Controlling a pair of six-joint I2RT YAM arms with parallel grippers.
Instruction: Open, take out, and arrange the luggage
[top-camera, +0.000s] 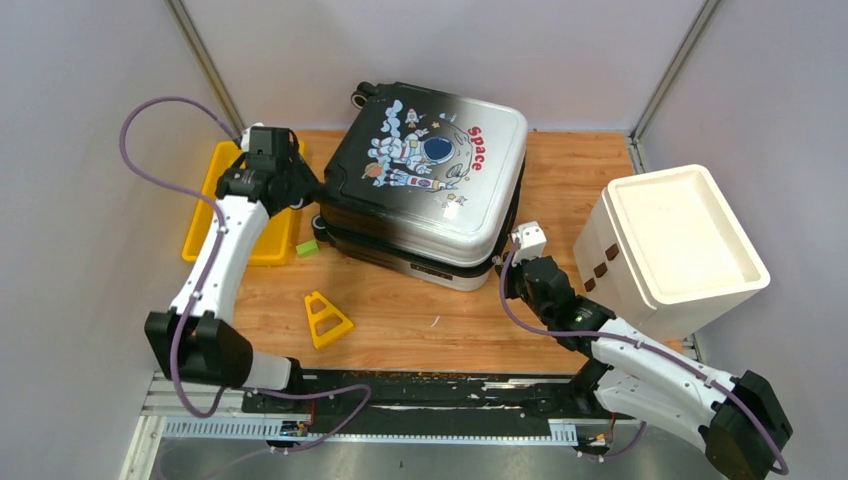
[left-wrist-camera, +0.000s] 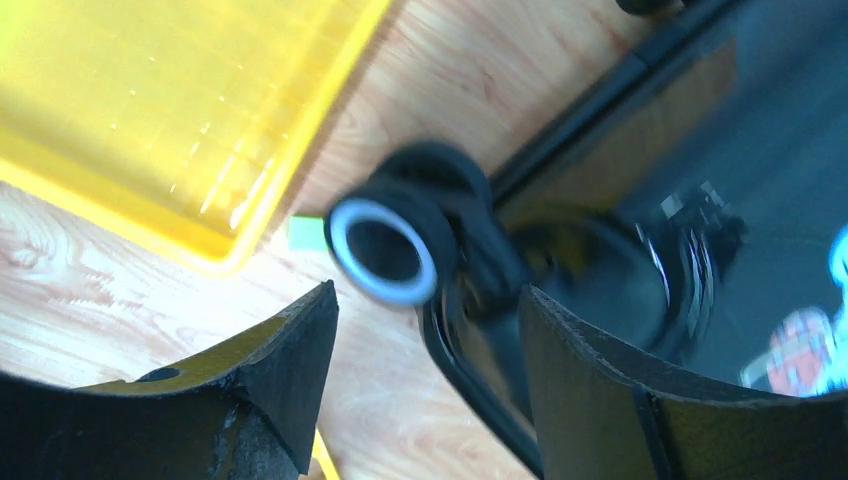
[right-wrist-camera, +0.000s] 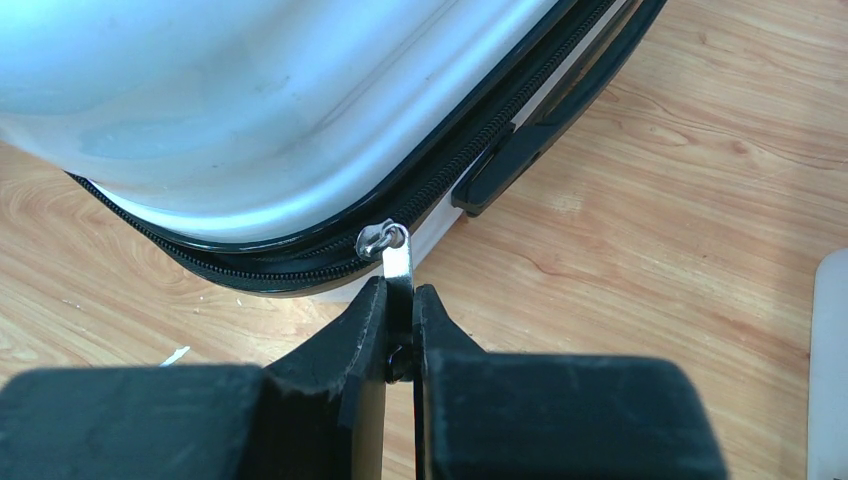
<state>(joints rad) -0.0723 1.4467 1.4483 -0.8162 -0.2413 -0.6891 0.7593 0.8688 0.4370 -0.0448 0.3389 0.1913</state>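
Luggage: lay flat at desk centre-far, astronaut print up, shells closed one on the other; wheeled end faced left, toward the yellow tray.
Luggage contents: hidden, lid was down.
Zip: slider sat at the near-right corner of the white end, w/ the zip pull hanging toward the right arm.
Right end effector: pinched closed on the zip pull, fingers just off the shell.
Left end effector: fingers spread apart at the luggage's left black corner; a blurred wheel sat just ahead of the gap, contact can't tell.
Yellow tray: far-left of desk, just beside the luggage; part hid under the left arm, the part seen showed only bare floor.
White bin: right side of desk, tilted, well apart from the tray; contents can't tell.
Loose bits: green block by the tray's near-right corner; yellow triangle piece on bare wood nearer the arm bases.
Edges: walls hemmed in left, right & far sides.
Open room: bare wood strip across the near half, btwn triangle piece & right arm; narrower gap btwn luggage & bin.
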